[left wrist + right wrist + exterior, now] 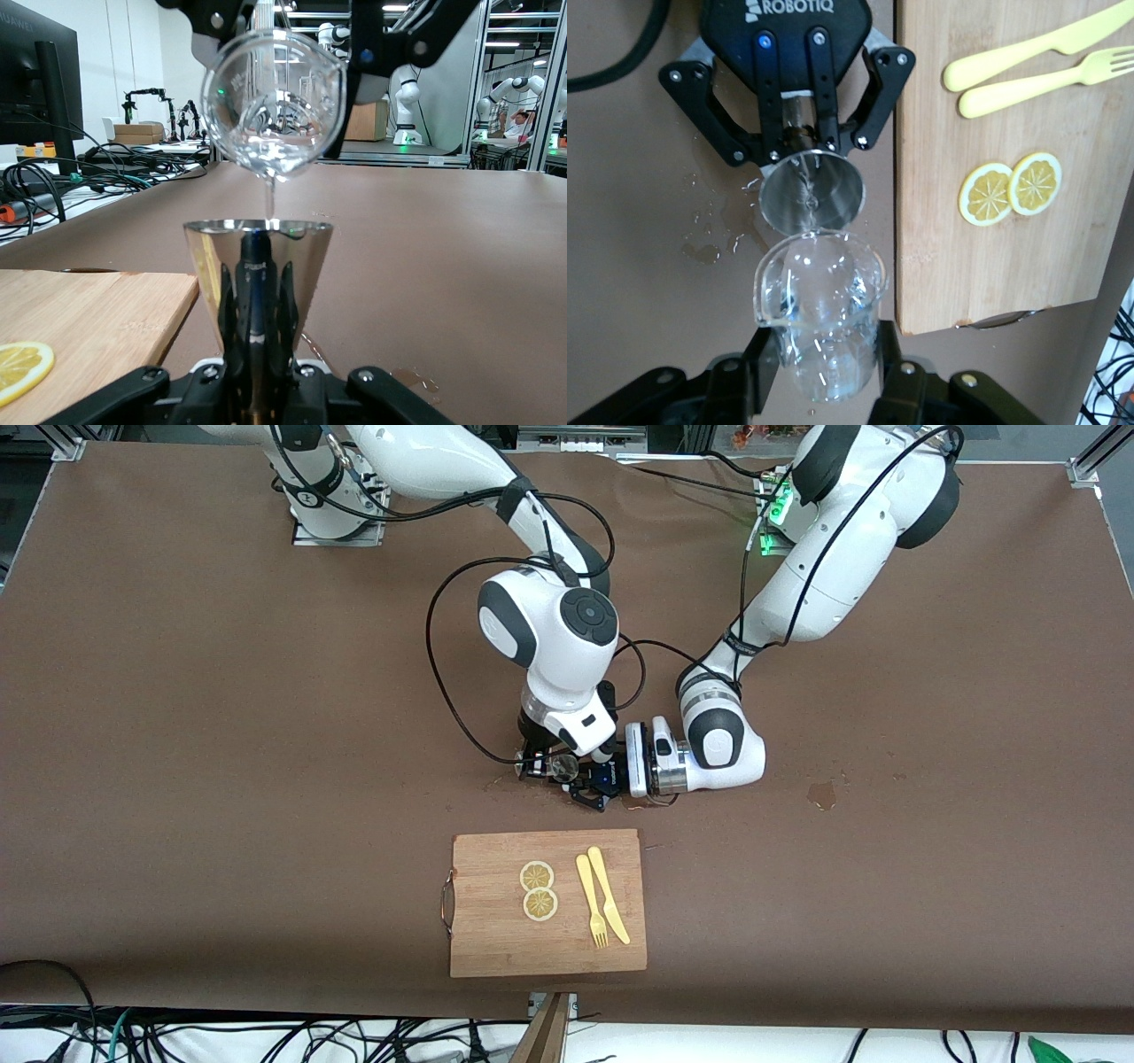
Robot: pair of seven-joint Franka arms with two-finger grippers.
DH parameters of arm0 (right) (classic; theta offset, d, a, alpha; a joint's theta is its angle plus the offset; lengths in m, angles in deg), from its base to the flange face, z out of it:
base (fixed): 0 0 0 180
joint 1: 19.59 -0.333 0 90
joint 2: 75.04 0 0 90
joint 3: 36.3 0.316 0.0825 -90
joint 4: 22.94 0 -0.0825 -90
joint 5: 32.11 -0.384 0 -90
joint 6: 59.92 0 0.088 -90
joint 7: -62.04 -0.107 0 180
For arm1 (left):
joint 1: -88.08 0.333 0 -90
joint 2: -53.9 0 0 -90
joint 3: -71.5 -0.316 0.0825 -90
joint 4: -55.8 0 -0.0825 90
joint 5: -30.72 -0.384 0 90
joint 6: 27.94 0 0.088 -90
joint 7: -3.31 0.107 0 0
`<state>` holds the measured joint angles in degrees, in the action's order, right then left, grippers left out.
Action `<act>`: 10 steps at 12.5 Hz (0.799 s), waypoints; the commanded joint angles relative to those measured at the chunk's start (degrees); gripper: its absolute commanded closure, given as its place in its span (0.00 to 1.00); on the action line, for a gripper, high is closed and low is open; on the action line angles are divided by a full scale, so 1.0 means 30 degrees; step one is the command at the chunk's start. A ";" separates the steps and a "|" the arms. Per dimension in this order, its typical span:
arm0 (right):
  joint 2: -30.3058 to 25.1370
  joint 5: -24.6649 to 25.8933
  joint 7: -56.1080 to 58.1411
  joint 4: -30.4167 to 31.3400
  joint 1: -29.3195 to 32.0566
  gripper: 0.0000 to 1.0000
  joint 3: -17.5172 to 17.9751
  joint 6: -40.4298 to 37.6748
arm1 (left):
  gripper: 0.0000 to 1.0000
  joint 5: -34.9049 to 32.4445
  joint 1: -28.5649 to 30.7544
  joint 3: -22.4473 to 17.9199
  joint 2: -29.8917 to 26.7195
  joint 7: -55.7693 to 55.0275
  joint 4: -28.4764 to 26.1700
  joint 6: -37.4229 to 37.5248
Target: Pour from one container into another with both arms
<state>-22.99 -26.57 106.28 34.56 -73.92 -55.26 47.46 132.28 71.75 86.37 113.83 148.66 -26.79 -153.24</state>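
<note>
Pouring: right hand (824, 372) grips glass (819, 310) | left hand (257, 301) grips jigger (258, 266)

Even, bright overhead light falls on the brown desk (221, 735), leaving only soft, short shadows under the arms. In the left wrist view the glass (271, 102) and steel jigger (257, 261) carry sharp glints and reflections, while the room past the desk's edge looks softer. Spilled drops (709, 239) shine wetly.

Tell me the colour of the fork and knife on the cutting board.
Pale yellow, both fork and knife; clearest in the right wrist view.
</note>
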 commanded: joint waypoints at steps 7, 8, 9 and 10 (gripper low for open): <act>-0.0035 -0.3922 0.1769 -0.0386 0.1493 0.79 0.0111 0.0185 | 1.00 0.0834 0.0200 0.0286 0.0237 0.0563 0.0311 -0.0126; -0.0064 -0.4246 0.2268 -0.0386 0.1642 0.78 0.0082 0.0156 | 1.00 0.0834 0.0229 0.0286 0.0237 0.0563 0.0311 -0.0126; -0.0093 -0.4597 0.2476 -0.0386 0.1876 0.78 0.0081 0.0097 | 1.00 0.0834 0.0229 0.0286 0.0237 0.0563 0.0311 -0.0126; -0.0210 -0.5094 0.2594 -0.0270 0.2255 0.78 0.0081 0.0097 | 1.00 0.0892 0.0229 0.0286 0.0237 0.0563 0.0311 -0.0126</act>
<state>-22.89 -39.28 112.20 34.07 -68.69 -55.31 48.26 132.28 72.05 86.39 113.84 148.66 -26.79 -153.25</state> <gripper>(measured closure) 0.515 0.916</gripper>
